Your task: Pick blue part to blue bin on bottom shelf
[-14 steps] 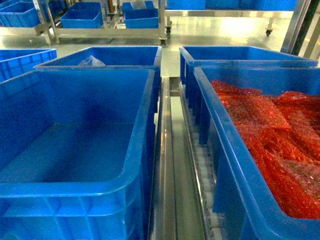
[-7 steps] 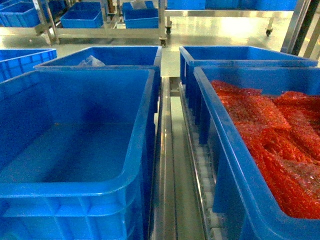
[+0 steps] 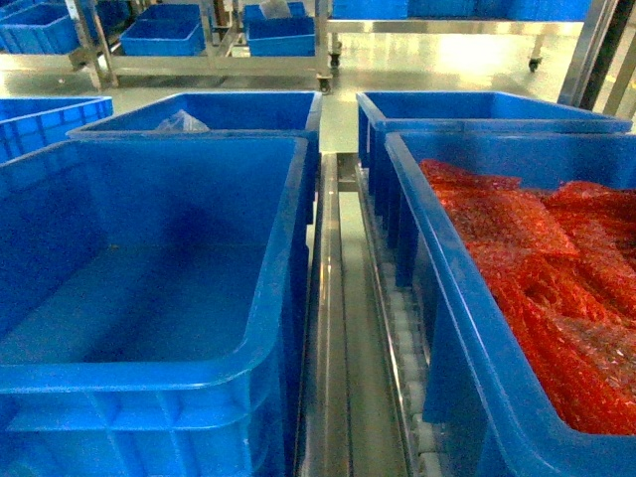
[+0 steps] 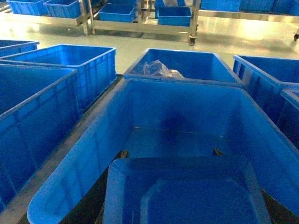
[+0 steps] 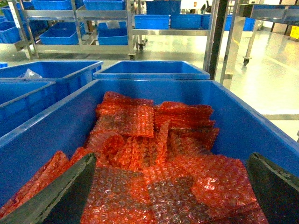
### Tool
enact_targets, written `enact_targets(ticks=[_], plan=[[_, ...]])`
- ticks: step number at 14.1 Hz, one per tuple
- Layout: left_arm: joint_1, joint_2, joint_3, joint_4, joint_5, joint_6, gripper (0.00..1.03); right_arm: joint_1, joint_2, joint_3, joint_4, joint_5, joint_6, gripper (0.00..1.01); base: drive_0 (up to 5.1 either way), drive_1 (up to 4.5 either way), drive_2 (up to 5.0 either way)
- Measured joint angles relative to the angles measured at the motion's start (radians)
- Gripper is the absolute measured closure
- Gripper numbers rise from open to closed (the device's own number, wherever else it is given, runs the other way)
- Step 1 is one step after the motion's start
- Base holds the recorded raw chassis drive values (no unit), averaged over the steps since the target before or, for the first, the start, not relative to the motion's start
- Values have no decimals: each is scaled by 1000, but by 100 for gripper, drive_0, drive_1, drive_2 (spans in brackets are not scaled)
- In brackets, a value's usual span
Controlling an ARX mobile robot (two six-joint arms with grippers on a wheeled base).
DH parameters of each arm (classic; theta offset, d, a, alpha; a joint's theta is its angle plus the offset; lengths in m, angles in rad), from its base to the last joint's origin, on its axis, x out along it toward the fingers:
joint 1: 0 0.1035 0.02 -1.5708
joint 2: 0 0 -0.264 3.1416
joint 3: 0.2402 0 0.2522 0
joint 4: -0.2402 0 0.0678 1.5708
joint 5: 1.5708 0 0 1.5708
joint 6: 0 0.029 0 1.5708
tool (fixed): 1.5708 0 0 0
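Observation:
In the left wrist view, a blue part [image 4: 187,196] with a raised square step fills the bottom of the frame, very close to the camera. My left gripper [image 4: 169,152] is shut on it, and only its two dark fingertips [image 4: 122,154] show past the part's far corners. It hangs over the empty blue bin [image 4: 187,112], which also shows at the left of the head view [image 3: 149,298]. My right gripper [image 5: 170,186] is open above red bubble-wrap bags [image 5: 154,154]. The bottom shelf's centre rail [image 3: 343,328] runs between the crates. Neither gripper appears in the head view.
The blue crate [image 3: 467,328] on the right holds the red bagged pieces. Behind stand two more blue crates, one [image 3: 209,114] with a clear plastic bag [image 4: 159,70]. White rollers [image 3: 402,348] line the shelf. Racks with blue bins [image 3: 164,30] stand across the floor.

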State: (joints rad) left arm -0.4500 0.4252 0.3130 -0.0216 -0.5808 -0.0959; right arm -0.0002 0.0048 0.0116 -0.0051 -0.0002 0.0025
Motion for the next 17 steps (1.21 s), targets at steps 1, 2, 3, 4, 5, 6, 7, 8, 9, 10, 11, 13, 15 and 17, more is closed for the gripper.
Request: enact_targets(ticks=[1, 2, 3, 4, 5, 6, 7, 8, 9, 10, 11, 13, 15, 17], plan=[[0, 0, 0, 0, 0, 0, 60, 0, 0, 0, 0, 0, 0, 3, 0, 0, 0], [0, 0, 0, 0, 0, 0, 60, 0, 0, 0, 0, 0, 0, 3, 0, 0, 0], [0, 0, 0, 0, 0, 0, 60, 0, 0, 0, 0, 0, 0, 3, 0, 0, 0], [0, 0, 0, 0, 0, 0, 60, 0, 0, 0, 0, 0, 0, 3, 0, 0, 0], [0, 0, 0, 0, 0, 0, 60, 0, 0, 0, 0, 0, 0, 3, 0, 0, 0], [0, 0, 0, 0, 0, 0, 60, 0, 0, 0, 0, 0, 0, 3, 0, 0, 0], [0, 0, 0, 0, 0, 0, 60, 0, 0, 0, 0, 0, 0, 3, 0, 0, 0], [0, 0, 0, 0, 0, 0, 60, 0, 0, 0, 0, 0, 0, 3, 0, 0, 0], [0, 0, 0, 0, 0, 0, 60, 0, 0, 0, 0, 0, 0, 3, 0, 0, 0], [0, 0, 0, 0, 0, 0, 60, 0, 0, 0, 0, 0, 0, 3, 0, 0, 0], [0, 0, 0, 0, 0, 0, 60, 0, 0, 0, 0, 0, 0, 3, 0, 0, 0], [0, 0, 0, 0, 0, 0, 60, 0, 0, 0, 0, 0, 0, 3, 0, 0, 0], [0, 0, 0, 0, 0, 0, 60, 0, 0, 0, 0, 0, 0, 3, 0, 0, 0], [-21, 17, 12, -48, -62, -13, 60, 0, 0, 0, 0, 0, 0, 3, 0, 0, 0]])
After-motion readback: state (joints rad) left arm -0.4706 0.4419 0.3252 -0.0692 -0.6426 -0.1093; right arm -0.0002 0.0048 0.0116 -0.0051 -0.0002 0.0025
